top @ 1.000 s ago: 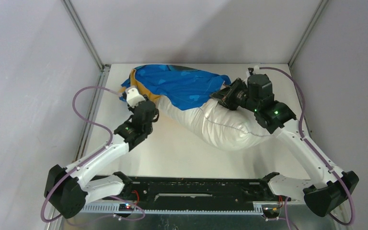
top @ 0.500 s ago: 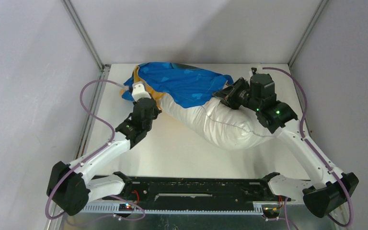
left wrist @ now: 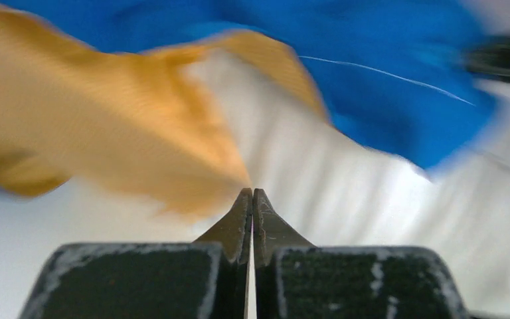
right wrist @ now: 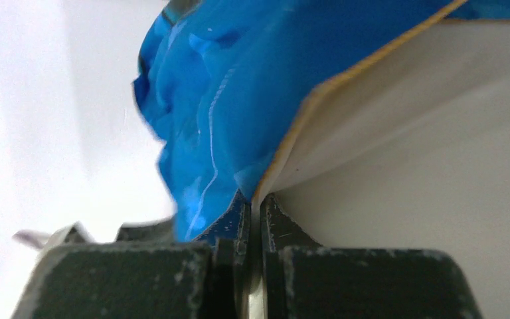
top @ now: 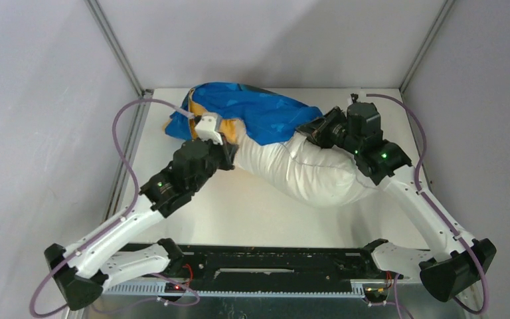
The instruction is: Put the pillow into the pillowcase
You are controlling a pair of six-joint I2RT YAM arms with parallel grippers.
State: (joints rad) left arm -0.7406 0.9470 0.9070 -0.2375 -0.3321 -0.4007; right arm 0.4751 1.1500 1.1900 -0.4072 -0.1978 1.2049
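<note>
The white pillow [top: 309, 174] lies slantwise across the table, its far-left end inside the pillowcase [top: 259, 111], blue face up with orange lining at the left. My left gripper [top: 231, 147] is at the pillow's left side. In the left wrist view the left gripper [left wrist: 252, 194] is shut, and the orange fabric [left wrist: 106, 119] draws to a point at its tips, over the pillow [left wrist: 385, 206]. My right gripper [top: 310, 128] is at the case's right rim. There the right gripper [right wrist: 255, 198] is shut on the blue, orange-hemmed pillowcase [right wrist: 239, 80] edge, against the pillow [right wrist: 425, 166].
The white table [top: 252, 212] is boxed by grey walls with metal corner posts [top: 116, 46]. A black rail [top: 272, 256] with both arm bases runs along the near edge. A purple cable [top: 123, 143] loops off the left arm over the table's left edge.
The left gripper has shut and swung right, up against the pillow, pulling the orange edge with it. The left arm's base link dropped lower. The right arm barely moved.
</note>
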